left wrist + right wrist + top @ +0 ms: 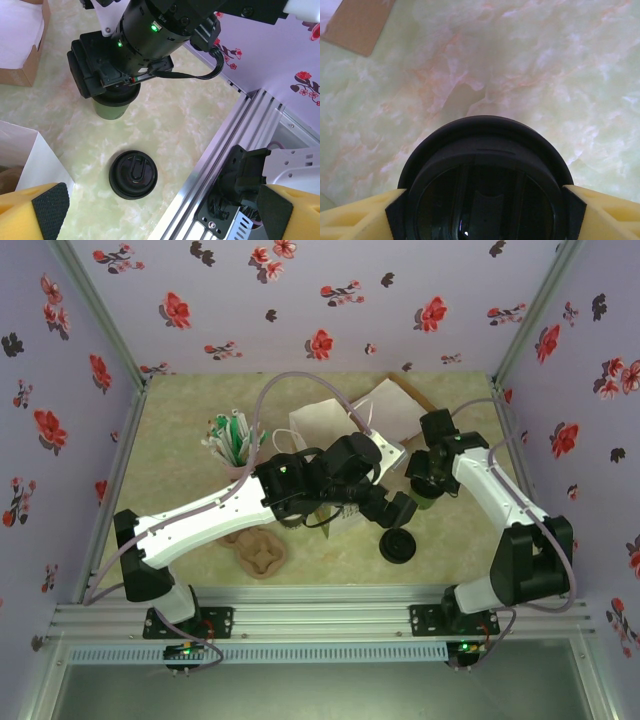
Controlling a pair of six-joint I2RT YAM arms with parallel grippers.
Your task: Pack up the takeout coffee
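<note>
Capping the cup, right of the bag [320,425].
Right gripper [482,200] clamped across the black lid [482,165], seemingly seated on the cup [111,106] standing on the table [175,115]. Left gripper [165,212] spread wide and empty, hanging above a spare lid [133,174] lying flat near the cup. Best to press straight down, evenly round the rim, without tilting. Worth checking for a full seat before any lift, to avoid leaving the cup behind.
</note>
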